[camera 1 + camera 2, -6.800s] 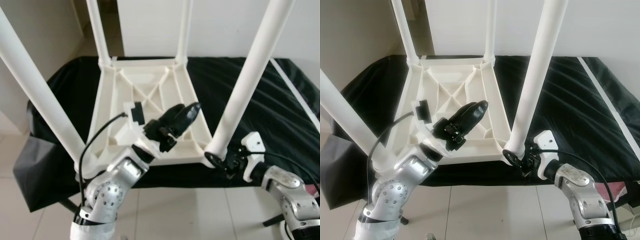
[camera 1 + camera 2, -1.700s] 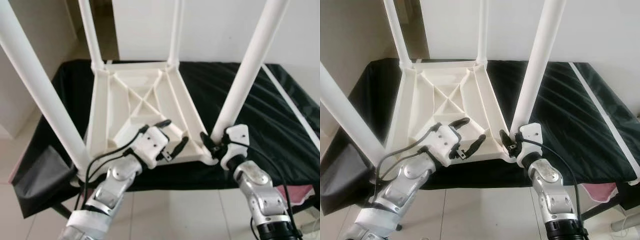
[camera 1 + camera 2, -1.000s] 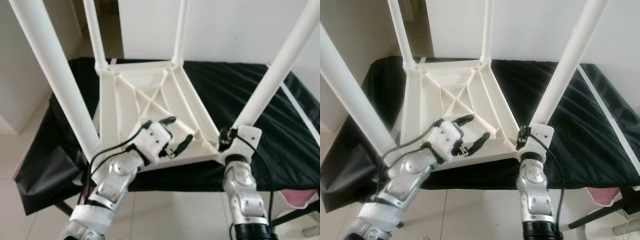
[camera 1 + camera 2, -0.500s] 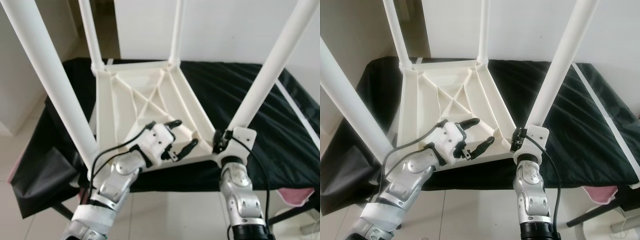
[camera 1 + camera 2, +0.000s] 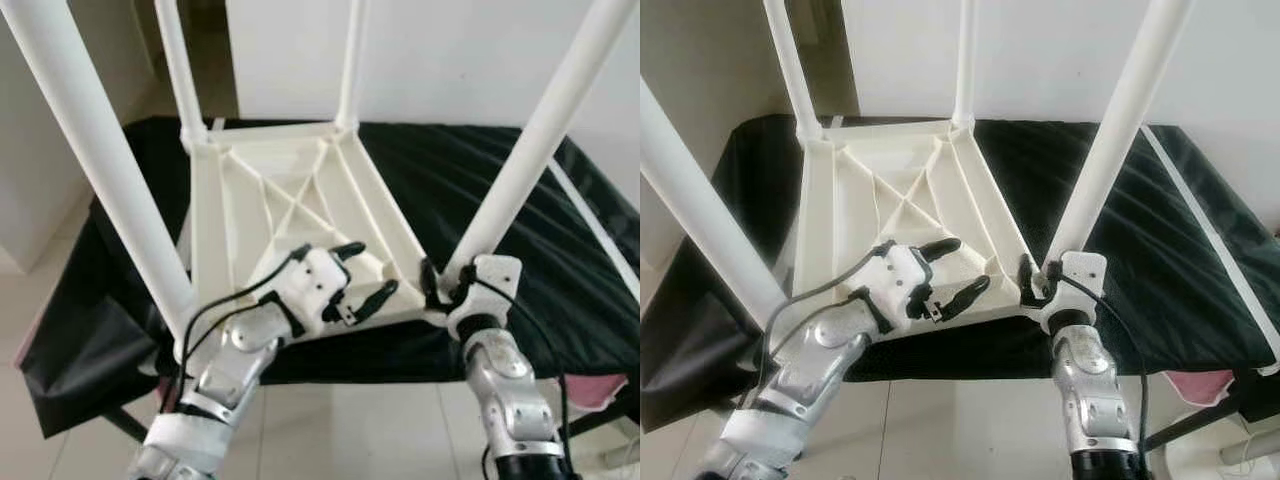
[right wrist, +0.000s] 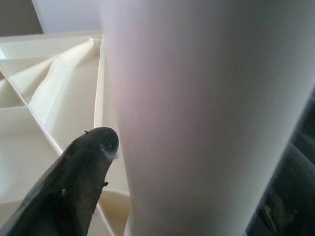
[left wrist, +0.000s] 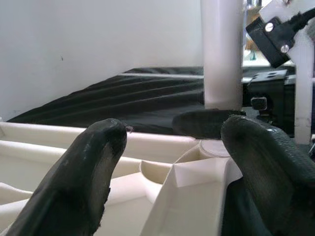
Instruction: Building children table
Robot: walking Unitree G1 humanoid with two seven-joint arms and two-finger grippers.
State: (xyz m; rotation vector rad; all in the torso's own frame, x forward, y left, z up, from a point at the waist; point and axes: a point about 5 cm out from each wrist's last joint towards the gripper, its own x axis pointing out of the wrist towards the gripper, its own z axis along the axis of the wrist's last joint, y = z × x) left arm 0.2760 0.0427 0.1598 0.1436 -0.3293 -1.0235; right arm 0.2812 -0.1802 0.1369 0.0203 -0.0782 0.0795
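Table [image 5: 290,215] lies upside down on the black cloth [image 5: 560,250], its four white legs pointing up. My right gripper [image 5: 445,290] is open around the base of the near right leg [image 5: 530,150] — one finger [image 6: 81,182] stands beside the tube. My left gripper [image 5: 365,275] hovers over the near edge of the ribbed underside, fingers [image 7: 93,172] spread wide — holding nothing.
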